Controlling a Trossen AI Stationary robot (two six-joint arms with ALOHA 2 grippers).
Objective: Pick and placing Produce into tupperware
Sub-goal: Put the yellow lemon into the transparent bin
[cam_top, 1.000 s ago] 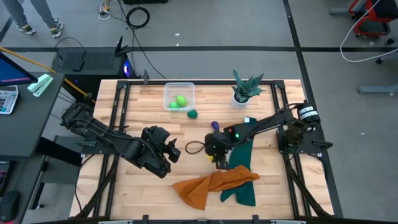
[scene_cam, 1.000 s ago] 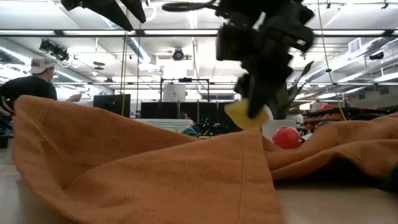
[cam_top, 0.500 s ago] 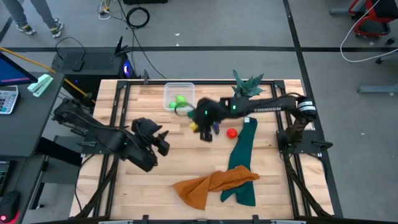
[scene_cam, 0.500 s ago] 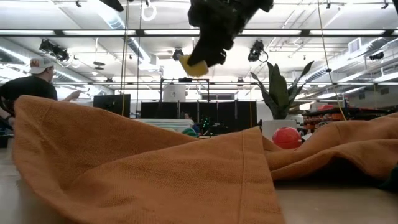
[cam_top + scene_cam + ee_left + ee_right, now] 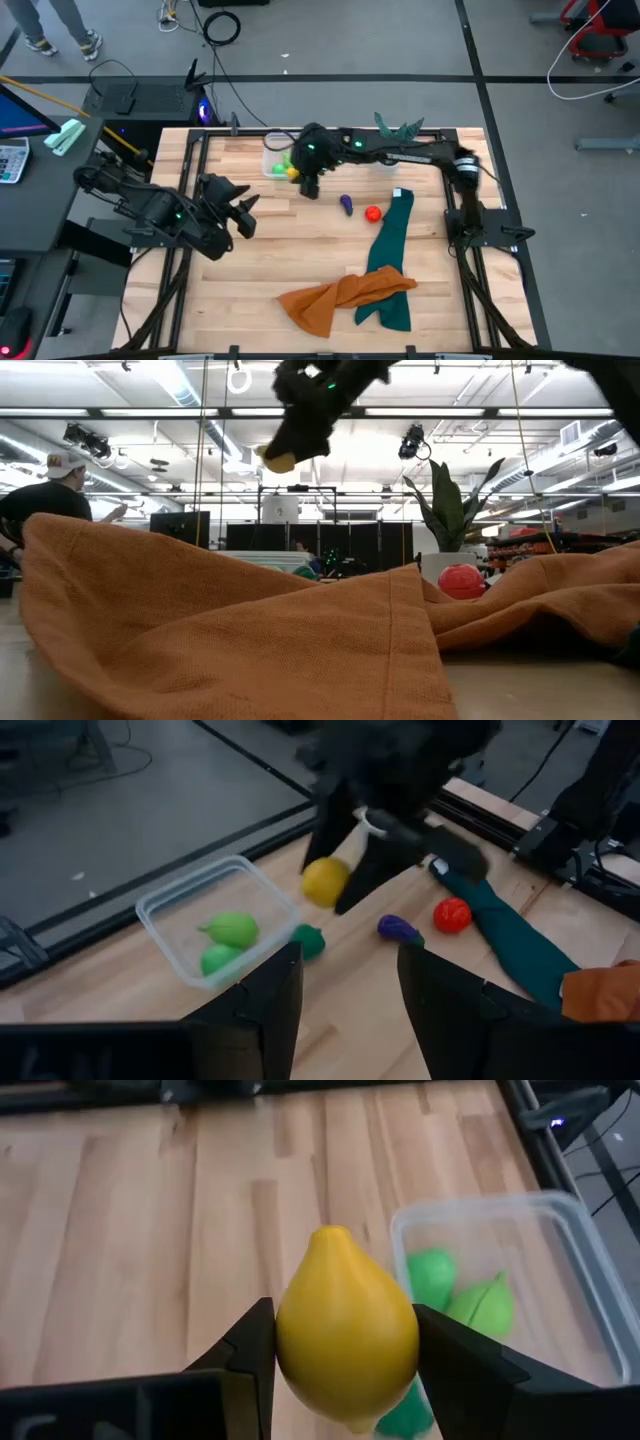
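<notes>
My right gripper (image 5: 303,176) is shut on the yellow produce piece (image 5: 345,1320) and hovers just off the clear tupperware (image 5: 288,155), above its near right corner. Two light green pieces (image 5: 228,942) lie inside the tupperware. The dark green piece (image 5: 308,940) rests on the table beside the tupperware's wall. The purple piece (image 5: 346,205) and the red piece (image 5: 372,213) lie on the wood farther right. My left gripper (image 5: 345,1010) is open and waits over the table's left half. My right gripper pinches the yellow piece by its wide middle (image 5: 300,1335), one finger (image 5: 248,1348) on each side. The fingers slant down from above. The piece is lifted clear of the table, with its pointed end (image 5: 331,1234) aimed away from the wrist.
A spiky potted plant (image 5: 398,138) stands at the far right. A dark green cloth (image 5: 388,250) and an orange cloth (image 5: 345,295) lie at the near right, and the orange cloth fills the front of the low view (image 5: 250,630). Bare wood shows in the table's middle.
My right gripper has carried the yellow piece up from beside the cloths and toward the far left, to the tupperware. It has stayed shut on the piece throughout. My left arm has drawn back toward the table's left edge.
</notes>
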